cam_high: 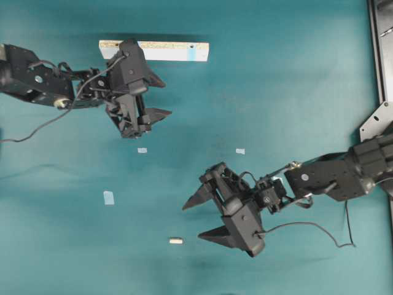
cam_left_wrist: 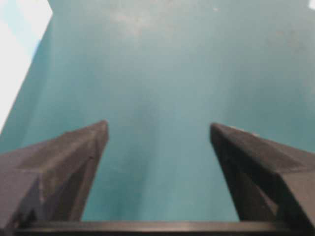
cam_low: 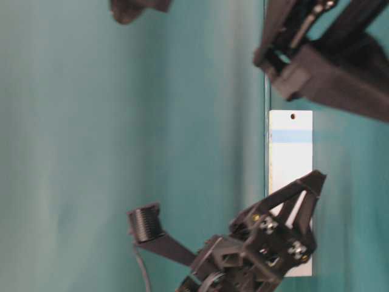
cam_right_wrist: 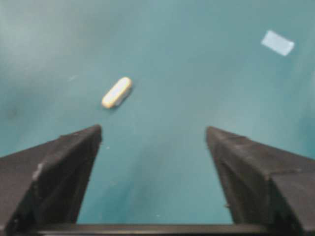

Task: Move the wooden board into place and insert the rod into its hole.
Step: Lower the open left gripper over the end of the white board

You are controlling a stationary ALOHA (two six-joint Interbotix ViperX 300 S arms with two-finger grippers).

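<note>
The wooden board [cam_high: 175, 51] lies flat at the far side of the teal table, a small dark hole near its right end; it also shows as the wooden board [cam_low: 290, 155] and as a pale corner of the wooden board [cam_left_wrist: 17, 34]. My left gripper [cam_high: 167, 97] hangs open just in front of it, its body covering part of the board's left half; nothing is between the jaws of the left gripper [cam_left_wrist: 157, 130]. The rod [cam_high: 176, 241] lies loose near the front. My right gripper [cam_high: 191, 222] is open and empty, just right of it. In the right wrist view the rod [cam_right_wrist: 117, 92] lies ahead and left of the right gripper [cam_right_wrist: 153, 132].
Small light-blue tape patches [cam_high: 142, 150] [cam_high: 240, 150] [cam_high: 108, 197] are stuck to the table between the arms; one tape patch [cam_right_wrist: 278, 43] shows at upper right. A blue tape band [cam_high: 191, 55] crosses the board's right end. A metal frame [cam_high: 377, 49] runs along the right edge.
</note>
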